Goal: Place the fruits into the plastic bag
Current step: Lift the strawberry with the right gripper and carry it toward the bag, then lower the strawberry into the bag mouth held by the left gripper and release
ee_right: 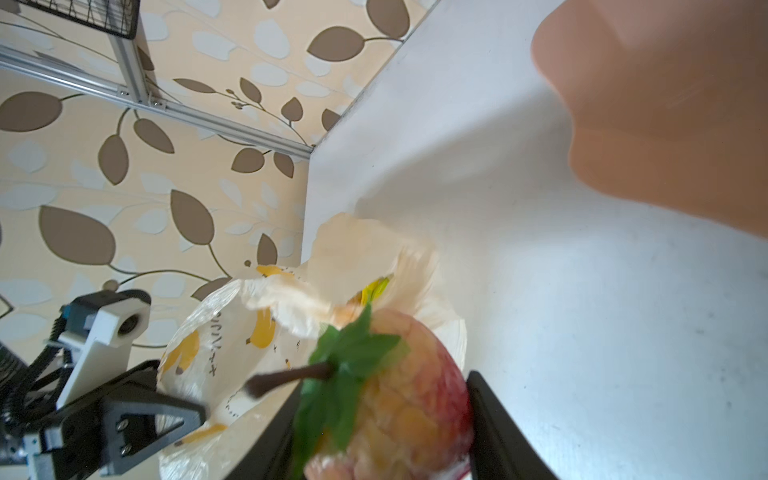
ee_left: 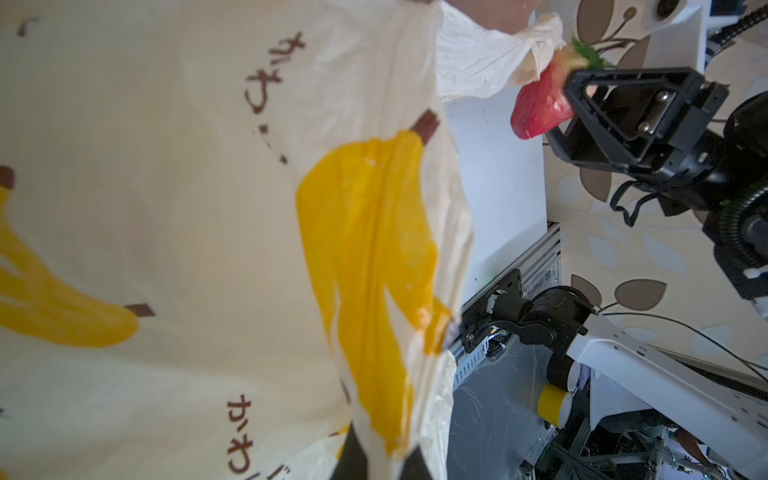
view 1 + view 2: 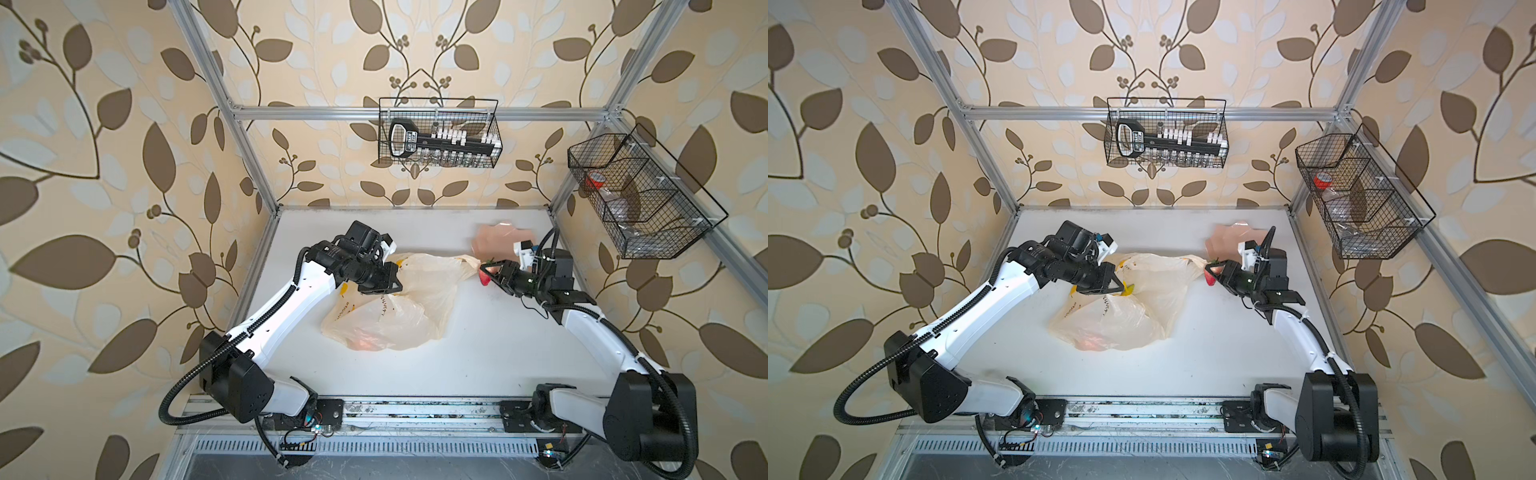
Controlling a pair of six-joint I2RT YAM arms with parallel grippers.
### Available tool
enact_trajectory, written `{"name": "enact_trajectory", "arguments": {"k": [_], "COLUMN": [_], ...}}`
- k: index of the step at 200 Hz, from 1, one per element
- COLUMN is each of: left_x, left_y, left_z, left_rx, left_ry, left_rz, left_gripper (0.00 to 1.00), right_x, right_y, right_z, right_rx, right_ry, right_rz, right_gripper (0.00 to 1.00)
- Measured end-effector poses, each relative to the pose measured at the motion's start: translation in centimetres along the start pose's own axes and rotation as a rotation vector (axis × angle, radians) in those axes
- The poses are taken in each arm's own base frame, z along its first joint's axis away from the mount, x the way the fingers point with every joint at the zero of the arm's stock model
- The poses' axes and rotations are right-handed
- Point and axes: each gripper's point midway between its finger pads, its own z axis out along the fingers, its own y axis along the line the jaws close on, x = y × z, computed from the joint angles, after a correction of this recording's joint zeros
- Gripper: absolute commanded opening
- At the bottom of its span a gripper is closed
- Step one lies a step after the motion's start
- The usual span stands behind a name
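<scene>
White counter (image 3: 478, 353): smooth, flat
Plastic bag (image 3: 415, 291) mid-counter: thin, crinkly, translucent, limp; likely light, slippery; best held at rim or handle
Left tool (image 3: 388, 284) pinched together on bag's edge
Strawberry (image 3: 484, 277) just beside bag's handle: small, glossy, round, probably rigid; right tool (image 3: 491, 273) clamped across its sides

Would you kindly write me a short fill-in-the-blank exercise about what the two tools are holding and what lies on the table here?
1. The left tool grips the thin cream plastic bag printed with yellow ___.
2. The right tool holds a glossy ___ toy fruit with green leaves.
3. Behind the right tool, on the white table, lies a pale ___ wavy-edged plate.
Missing words: bananas; red; pink.
</scene>
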Motion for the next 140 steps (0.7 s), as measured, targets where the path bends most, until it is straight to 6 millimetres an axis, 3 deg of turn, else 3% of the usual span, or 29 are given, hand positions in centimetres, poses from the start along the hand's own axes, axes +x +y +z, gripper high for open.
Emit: {"name": "enact_trajectory", "arguments": {"k": [53, 102, 140], "left_x": [-0.3, -0.4, -0.4], "left_y": [0.1, 0.0, 0.0], "left_z": [0.6, 0.6, 0.6], "left_rx": [-0.002, 0.001, 0.001], "left_ry": [0.013, 0.013, 0.014], "left_rz": [-0.006, -0.006, -0.006], "left_gripper": [0.0, 0.0, 0.0], "right_x": [1.9, 2.7, 4.5], "right_y": [0.3, 1.8, 3.6], "right_z": [-0.3, 0.3, 1.5], "right_rx": [-0.041, -0.083, -0.131], "right_ry": [0.028, 0.056, 0.104], "right_rz": [0.041, 0.032, 0.021], "right_gripper": [0.39, 0.38, 0.38]}}
